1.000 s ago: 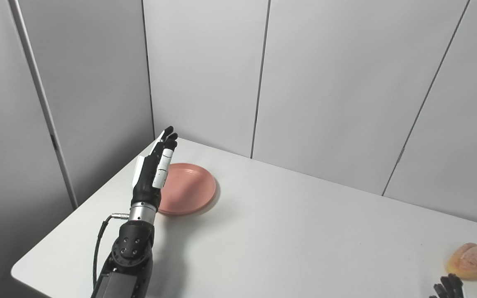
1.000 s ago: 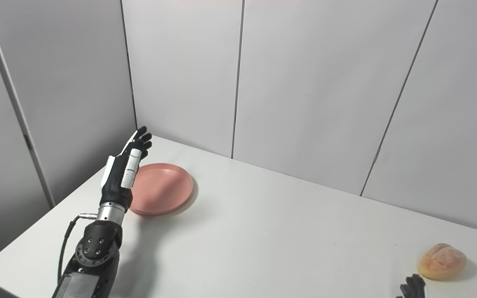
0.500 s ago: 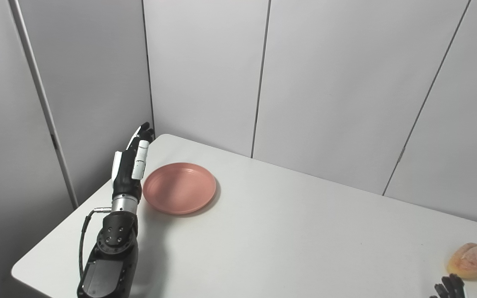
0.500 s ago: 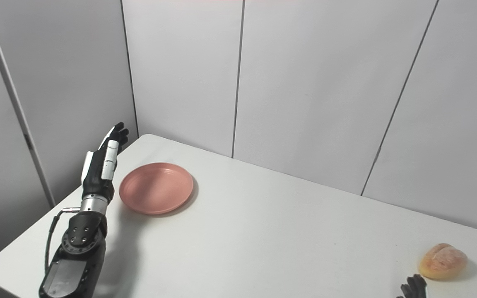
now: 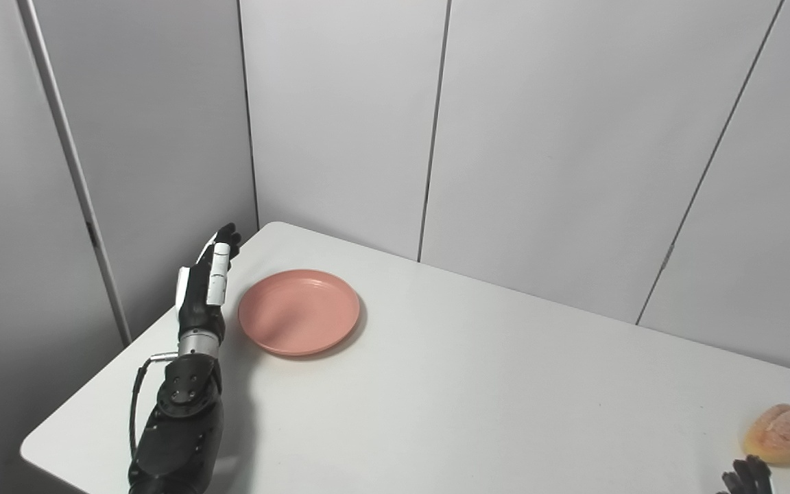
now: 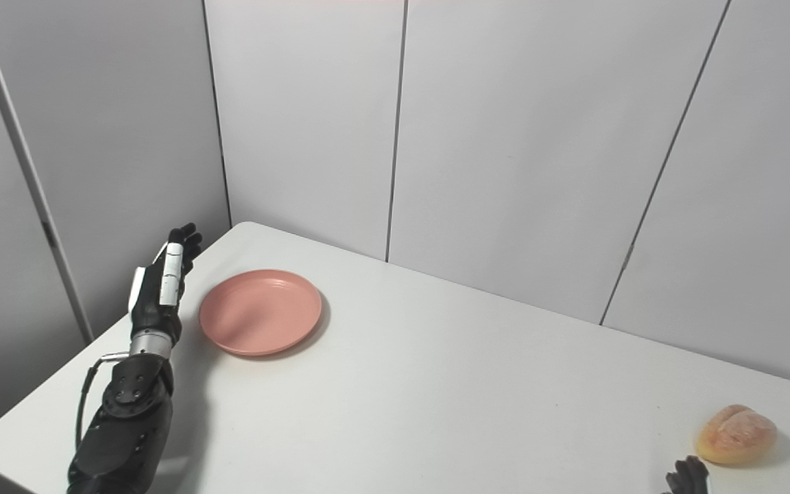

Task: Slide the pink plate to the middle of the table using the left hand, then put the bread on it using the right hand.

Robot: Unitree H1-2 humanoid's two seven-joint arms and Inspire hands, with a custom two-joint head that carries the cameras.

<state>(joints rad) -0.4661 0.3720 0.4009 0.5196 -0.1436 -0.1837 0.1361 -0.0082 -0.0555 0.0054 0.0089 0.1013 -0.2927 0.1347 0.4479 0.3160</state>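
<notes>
Left eye view: plate slide not yet begun.
Left hand [image 5: 204,291], fingers straight and empty, stands just left of pink plate [image 5: 299,311]; bread [image 5: 784,433] lies just beyond right hand [image 5: 745,475], whose state cannot be told, on worktop [image 5: 470,384].

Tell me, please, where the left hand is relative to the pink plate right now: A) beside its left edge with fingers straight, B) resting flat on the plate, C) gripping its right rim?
A: the left hand stands edge-on just left of the pink plate, fingers extended, holding nothing.
</notes>
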